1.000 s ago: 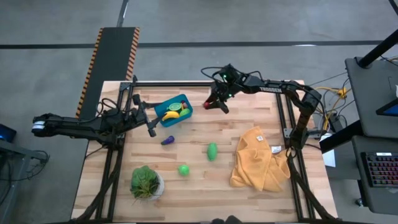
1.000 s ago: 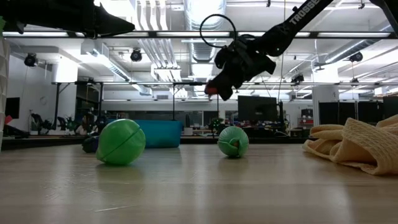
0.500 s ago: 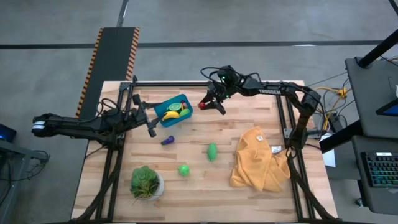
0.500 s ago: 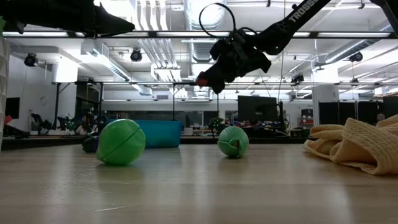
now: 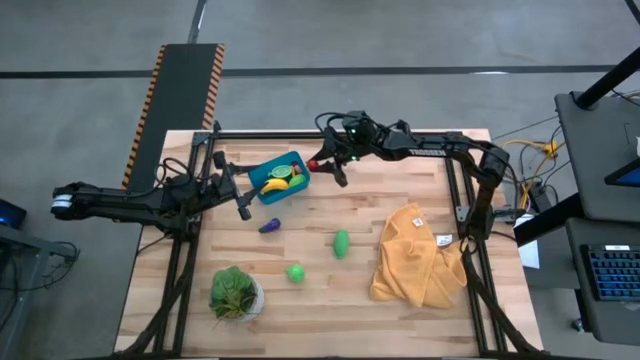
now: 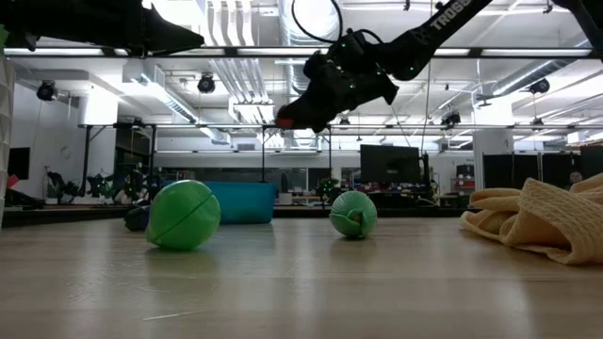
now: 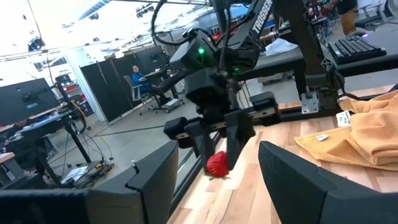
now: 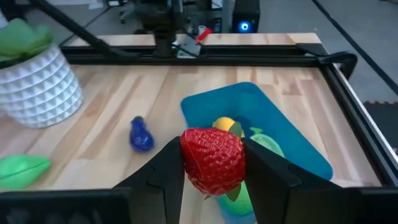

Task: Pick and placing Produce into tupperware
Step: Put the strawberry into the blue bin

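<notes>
While the right arm reaches long across the far side of the bench (image 5: 400, 200), its right gripper (image 5: 318, 165) hangs in the air just beside the tupperware (image 5: 279, 177), fingers pinching a red strawberry (image 8: 212, 160). Strawberry is bumpy, glossy plastic, held between two dark fingers; in the low view it sits well above the bench surface (image 6: 283, 121). Left arm hangs high, stretched in from the left edge, left gripper (image 5: 243, 200) near the tub's near side, fingers spread wide, holding nothing.

Tupperware is a teal rounded-corner plastic tub, already holding a yellow banana (image 5: 274, 184) and green pieces. Purple eggplant (image 5: 269, 226) lies on the wood just beside the tub, smooth and small. Two green produce pieces sit farther out: an oval one (image 5: 341, 243) and a rounder one (image 5: 295, 272), both smooth with seams. Bench is pale wood planks. Crumpled mustard cloth (image 5: 415, 256) lies on the right side; leafy plant (image 5: 233, 291) in a ribbed white pot stands at the near left.
</notes>
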Controlling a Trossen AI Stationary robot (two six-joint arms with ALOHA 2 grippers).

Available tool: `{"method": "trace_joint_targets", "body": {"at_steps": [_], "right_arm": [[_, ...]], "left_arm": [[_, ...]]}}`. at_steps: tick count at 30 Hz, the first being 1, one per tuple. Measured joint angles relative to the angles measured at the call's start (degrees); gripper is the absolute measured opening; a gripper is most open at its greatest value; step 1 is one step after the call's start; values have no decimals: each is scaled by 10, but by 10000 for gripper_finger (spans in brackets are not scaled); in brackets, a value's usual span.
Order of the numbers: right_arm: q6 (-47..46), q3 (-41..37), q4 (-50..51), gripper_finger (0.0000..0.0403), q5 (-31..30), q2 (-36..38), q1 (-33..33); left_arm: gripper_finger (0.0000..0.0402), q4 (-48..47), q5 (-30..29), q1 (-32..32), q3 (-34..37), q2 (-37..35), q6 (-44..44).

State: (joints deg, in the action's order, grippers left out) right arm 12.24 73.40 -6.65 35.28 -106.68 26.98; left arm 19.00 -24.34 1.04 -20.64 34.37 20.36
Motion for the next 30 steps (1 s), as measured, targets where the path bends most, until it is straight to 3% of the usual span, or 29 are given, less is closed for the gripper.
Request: {"method": "trace_joint_targets", "body": {"at_steps": [14,25,30], "right_arm": [[-63,158,23,131,-24,-121,-9],[-47,335,220,132,-92,-219,-8],[-48,415,313,134,-150,-255,-9]], "left_arm": [[209,0,0,0,1,0,0],[209,-3,0,0,1,-2,0],[209,-3,0,0,0,-3,0]]}}
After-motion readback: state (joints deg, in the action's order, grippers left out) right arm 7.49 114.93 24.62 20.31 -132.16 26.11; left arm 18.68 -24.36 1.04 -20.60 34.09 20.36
